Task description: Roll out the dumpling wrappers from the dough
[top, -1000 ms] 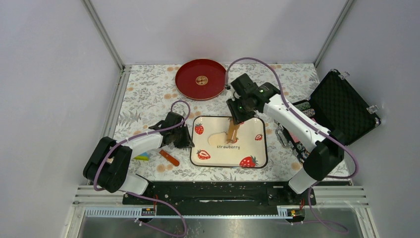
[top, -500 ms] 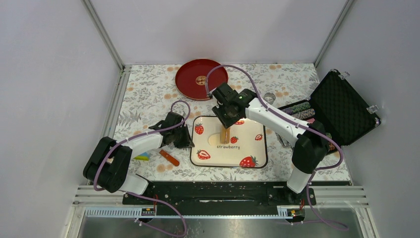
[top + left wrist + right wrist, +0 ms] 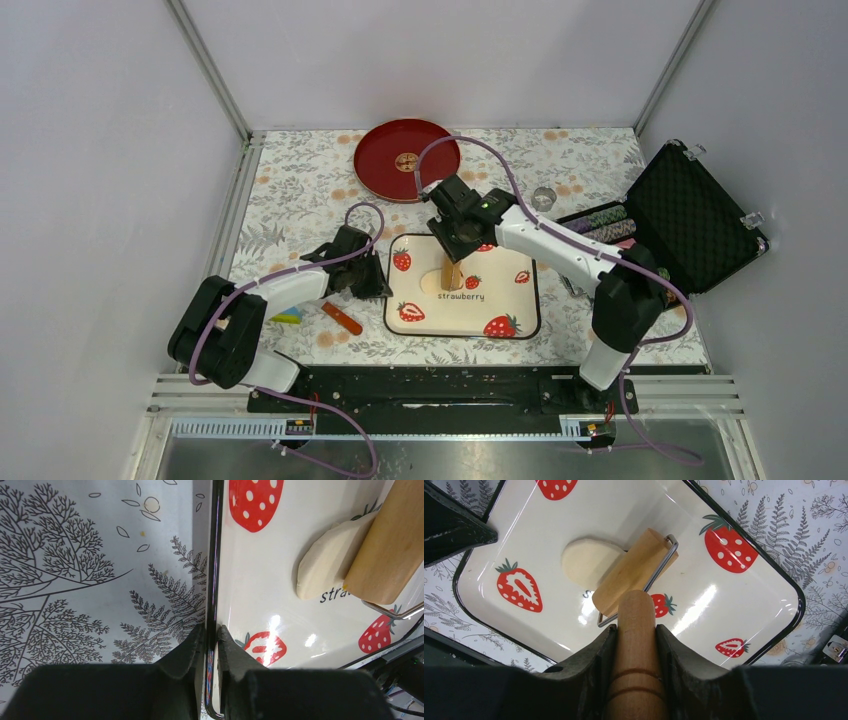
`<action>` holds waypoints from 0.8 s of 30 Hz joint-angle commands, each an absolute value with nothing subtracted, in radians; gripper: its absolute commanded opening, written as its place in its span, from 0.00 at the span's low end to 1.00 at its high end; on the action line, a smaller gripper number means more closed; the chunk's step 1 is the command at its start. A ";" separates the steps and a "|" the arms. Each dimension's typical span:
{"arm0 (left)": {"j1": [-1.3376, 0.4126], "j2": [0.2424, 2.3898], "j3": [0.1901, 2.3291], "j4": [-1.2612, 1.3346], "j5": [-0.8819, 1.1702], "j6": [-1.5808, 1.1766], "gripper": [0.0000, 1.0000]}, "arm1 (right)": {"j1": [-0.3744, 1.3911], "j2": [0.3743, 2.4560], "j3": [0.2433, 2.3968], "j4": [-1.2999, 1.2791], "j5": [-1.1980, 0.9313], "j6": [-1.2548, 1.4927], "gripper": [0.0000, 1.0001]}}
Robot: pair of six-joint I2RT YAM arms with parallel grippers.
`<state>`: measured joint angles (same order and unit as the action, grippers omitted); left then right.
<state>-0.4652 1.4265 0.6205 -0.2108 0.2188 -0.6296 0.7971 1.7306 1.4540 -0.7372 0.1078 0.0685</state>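
Observation:
A flattened oval piece of pale cream dough lies on the white strawberry tray. A wooden roller rests on the dough's right part. My right gripper is shut on the roller's handle; the roller barrel covers part of the dough. My left gripper is shut on the tray's black left rim, one finger on each side. The left wrist view shows the left gripper, the dough and the roller.
A red plate stands behind the tray. An open black case with poker chips is at the right. A small clear cup sits near it. An orange stick and a small coloured block lie left of the tray.
My right gripper has lowered the roller onto the dough and shifted it slightly left, mostly in the first half second. The left arm and the tray have not moved.

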 commanded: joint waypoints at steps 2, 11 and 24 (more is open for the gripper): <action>-0.459 1.445 0.608 -0.293 0.150 -0.603 0.00 | 0.795 1.736 1.369 -0.783 0.182 0.065 0.00; -0.459 1.446 0.609 -0.292 0.149 -0.604 0.00 | 0.748 1.700 1.289 -0.790 0.194 0.073 0.00; -0.458 1.447 0.608 -0.293 0.150 -0.603 0.00 | 0.699 1.648 1.169 -0.791 0.205 0.079 0.00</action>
<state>-0.4652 1.4265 0.6205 -0.2108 0.2192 -0.6296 0.7345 1.6009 1.2625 -0.5995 0.0547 0.1253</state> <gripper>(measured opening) 0.115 0.391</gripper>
